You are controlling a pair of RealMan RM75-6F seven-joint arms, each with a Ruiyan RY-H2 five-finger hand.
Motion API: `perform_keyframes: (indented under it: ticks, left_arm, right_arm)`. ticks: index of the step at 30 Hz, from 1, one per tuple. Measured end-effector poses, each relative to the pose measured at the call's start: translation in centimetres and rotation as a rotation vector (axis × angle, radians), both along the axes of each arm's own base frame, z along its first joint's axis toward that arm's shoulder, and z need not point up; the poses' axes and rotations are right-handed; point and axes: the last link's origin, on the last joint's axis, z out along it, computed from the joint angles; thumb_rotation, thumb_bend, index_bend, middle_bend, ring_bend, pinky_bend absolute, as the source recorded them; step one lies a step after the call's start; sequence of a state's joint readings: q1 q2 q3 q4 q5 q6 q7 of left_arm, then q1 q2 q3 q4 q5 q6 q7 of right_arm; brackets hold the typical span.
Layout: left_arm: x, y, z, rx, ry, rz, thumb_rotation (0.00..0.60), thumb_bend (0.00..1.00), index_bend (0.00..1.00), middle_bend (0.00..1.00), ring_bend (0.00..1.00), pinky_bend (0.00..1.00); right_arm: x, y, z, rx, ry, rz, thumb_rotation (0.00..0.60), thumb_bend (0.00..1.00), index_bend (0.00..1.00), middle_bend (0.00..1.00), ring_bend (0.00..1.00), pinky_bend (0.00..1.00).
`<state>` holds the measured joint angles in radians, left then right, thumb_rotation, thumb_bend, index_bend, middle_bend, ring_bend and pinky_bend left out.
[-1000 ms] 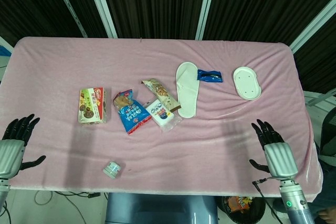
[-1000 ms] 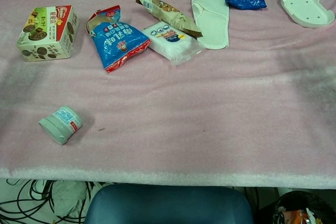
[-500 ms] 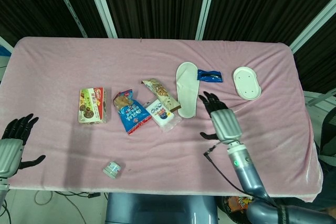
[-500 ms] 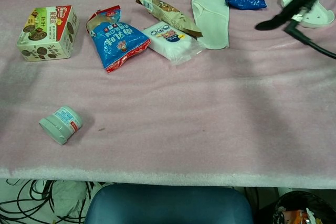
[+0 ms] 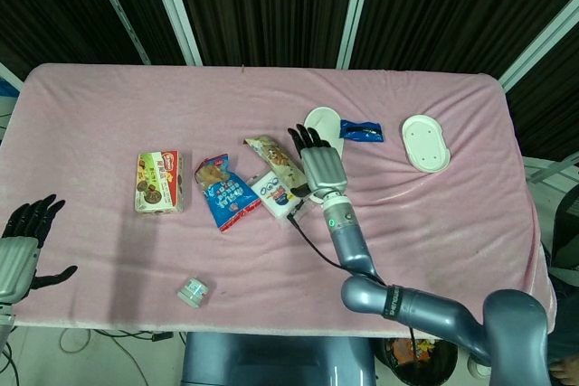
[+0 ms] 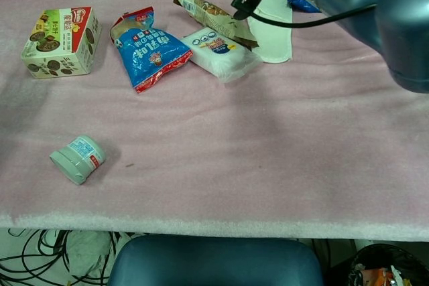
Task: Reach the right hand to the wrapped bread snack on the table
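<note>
Lying at mid-table, the wrapped bread snack point(image 5: 278, 161) runs its long axis diagonally, one end toward the far left, the other toward the near right, where it overlaps the white tissue pack point(image 5: 278, 194). Your right hand point(image 5: 320, 166) hangs just beside its right end, fingers spread and straight, holding nothing; the chest view shows its thumb tip at the wrapper's edge. The white slipper point(image 5: 318, 126) lies under the hand, with a blue packet point(image 5: 361, 131) beyond. The blue snack bag point(image 5: 225, 194) and biscuit box point(image 5: 160, 182) sit leftward. Your left hand point(image 5: 20, 246) hovers spread at the table's near left edge.
</note>
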<state>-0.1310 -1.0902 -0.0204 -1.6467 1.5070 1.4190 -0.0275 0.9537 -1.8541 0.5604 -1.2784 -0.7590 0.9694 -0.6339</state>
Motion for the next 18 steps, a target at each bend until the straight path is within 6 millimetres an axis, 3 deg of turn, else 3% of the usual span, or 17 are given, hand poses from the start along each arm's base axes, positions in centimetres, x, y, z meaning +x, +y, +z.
perform_keyframes:
  ticks: [7, 18]
  left_arm:
    - [-0.3, 0.2, -0.1, -0.001, -0.009, 0.027, 0.600, 0.00, 0.00, 0.00, 0.00, 0.00]
    - [-0.3, 0.5, 0.0, -0.003, -0.014, 0.036, 0.600, 0.00, 0.00, 0.00, 0.00, 0.00]
  right_arm:
    - [0.7, -3.0, -2.2, -0.003, 0.010, -0.082, 0.600, 0.03, 0.00, 0.00, 0.00, 0.23]
    - [-0.6, -4.4, -5.7, 0.037, 0.024, -0.185, 0.600, 0.03, 0.00, 0.00, 0.00, 0.23]
